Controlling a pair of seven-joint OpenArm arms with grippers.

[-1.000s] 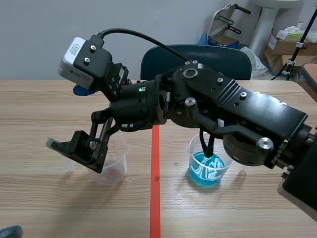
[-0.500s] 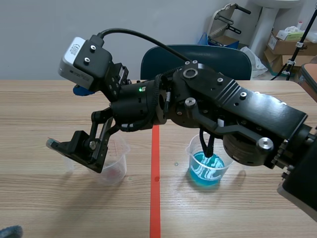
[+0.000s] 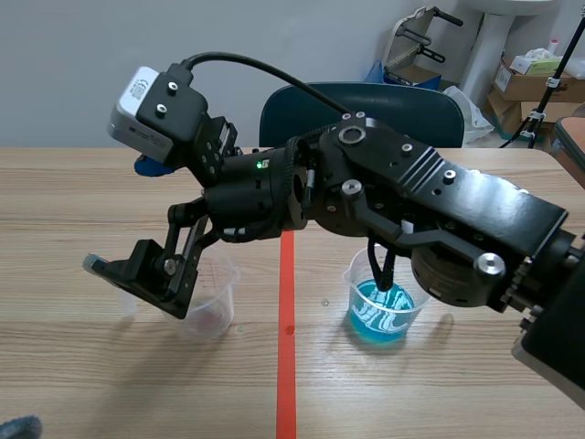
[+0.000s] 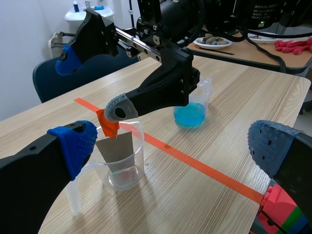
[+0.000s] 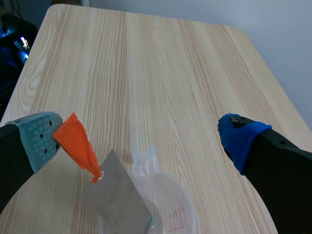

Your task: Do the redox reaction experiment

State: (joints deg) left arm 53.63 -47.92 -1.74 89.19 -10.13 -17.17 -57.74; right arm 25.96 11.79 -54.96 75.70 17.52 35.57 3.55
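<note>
A clear beaker (image 3: pixel 217 309) (image 4: pixel 139 141) (image 5: pixel 181 214) stands left of the red tape line. In it leans a grey metal sheet (image 4: pixel 117 148) (image 5: pixel 114 197) with an orange tag (image 4: pixel 108 124) (image 5: pixel 78 146) on top. The right arm reaches across the middle, and its gripper (image 3: pixel 119 217) (image 4: pixel 92 80) (image 5: pixel 141 139) is open over this beaker. The tag's tip touches its grey-green pad (image 5: pixel 41 139). A second beaker (image 3: pixel 384 306) (image 4: pixel 191 109) holding blue liquid stands right of the tape, under the right arm. My left gripper (image 4: pixel 173 146) is open, high above the table, on the near side of the clear beaker.
A blue chair (image 3: pixel 366 101) stands behind the table and boxes (image 3: pixel 539 78) sit at the back right. In the left wrist view another table carries a plate of stones (image 4: pixel 217 41) and red gloves (image 4: pixel 295 45). A coloured block (image 4: pixel 282 214) lies near my left gripper's finger.
</note>
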